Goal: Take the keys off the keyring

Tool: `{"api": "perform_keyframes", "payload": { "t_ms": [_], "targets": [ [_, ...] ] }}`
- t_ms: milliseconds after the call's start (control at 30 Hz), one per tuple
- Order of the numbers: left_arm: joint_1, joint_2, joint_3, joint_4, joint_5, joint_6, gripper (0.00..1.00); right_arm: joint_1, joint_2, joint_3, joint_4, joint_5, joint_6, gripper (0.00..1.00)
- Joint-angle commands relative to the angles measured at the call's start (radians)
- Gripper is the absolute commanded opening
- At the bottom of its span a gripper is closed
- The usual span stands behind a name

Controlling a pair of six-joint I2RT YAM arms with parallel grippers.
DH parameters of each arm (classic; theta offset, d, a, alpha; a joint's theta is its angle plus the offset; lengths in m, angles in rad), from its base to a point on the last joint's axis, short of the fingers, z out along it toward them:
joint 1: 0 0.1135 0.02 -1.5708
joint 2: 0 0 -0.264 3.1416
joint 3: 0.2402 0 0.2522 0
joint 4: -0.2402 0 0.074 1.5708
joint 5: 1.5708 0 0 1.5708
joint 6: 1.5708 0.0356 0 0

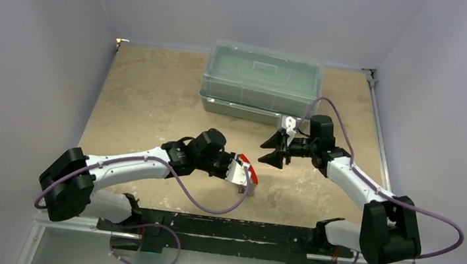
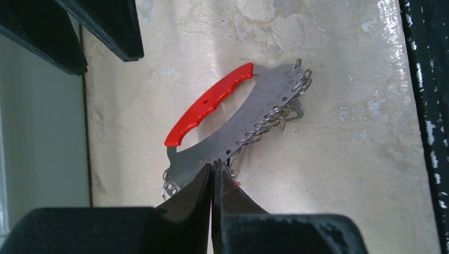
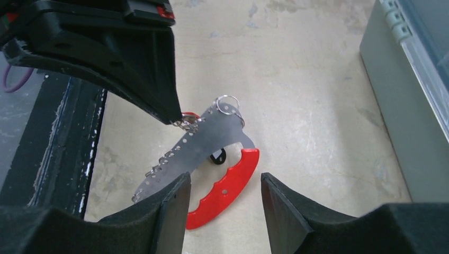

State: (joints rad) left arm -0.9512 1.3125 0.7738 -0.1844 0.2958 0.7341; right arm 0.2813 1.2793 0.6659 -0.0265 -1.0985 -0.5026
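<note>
Along the near edge runs the black base rail (image 1: 226,227). Just beyond it the left arm stretches low toward 3 o'clock. The left gripper (image 2: 214,170) is pinched tight on the keyring (image 2: 233,132), a crescent plate with a red edge, tilted over the table (image 1: 148,96). Wire loops (image 2: 275,114) line its rim; the keys are too small to pick out. At the keyring's 1 o'clock the right gripper (image 1: 273,151) hovers, jaws apart, pointing to 9 o'clock. Farthest, at 12 o'clock, stands a clear plastic box (image 1: 263,82).
</note>
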Motion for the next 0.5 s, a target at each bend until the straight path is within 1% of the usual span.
{"api": "perform_keyframes", "payload": {
  "t_ms": [0, 67, 200, 333, 467],
  "targets": [
    [-0.003, -0.041, -0.018, 0.110, 0.044, 0.170, 0.00, 0.037, -0.043, -0.034, 0.116, -0.046, -0.069, 0.54],
    [-0.004, -0.051, -0.024, 0.112, 0.057, 0.246, 0.00, 0.068, -0.043, -0.039, 0.128, -0.045, -0.104, 0.54],
    [-0.004, -0.067, -0.028, 0.107, 0.065, 0.370, 0.00, 0.139, -0.020, -0.089, 0.243, -0.020, -0.110, 0.54],
    [-0.007, -0.076, -0.027, 0.115, 0.071, 0.427, 0.00, 0.164, -0.004, -0.130, 0.386, -0.024, -0.052, 0.52],
    [-0.009, -0.076, -0.027, 0.141, 0.069, 0.430, 0.00, 0.177, 0.009, -0.148, 0.443, -0.022, -0.033, 0.48]
  ]
}}
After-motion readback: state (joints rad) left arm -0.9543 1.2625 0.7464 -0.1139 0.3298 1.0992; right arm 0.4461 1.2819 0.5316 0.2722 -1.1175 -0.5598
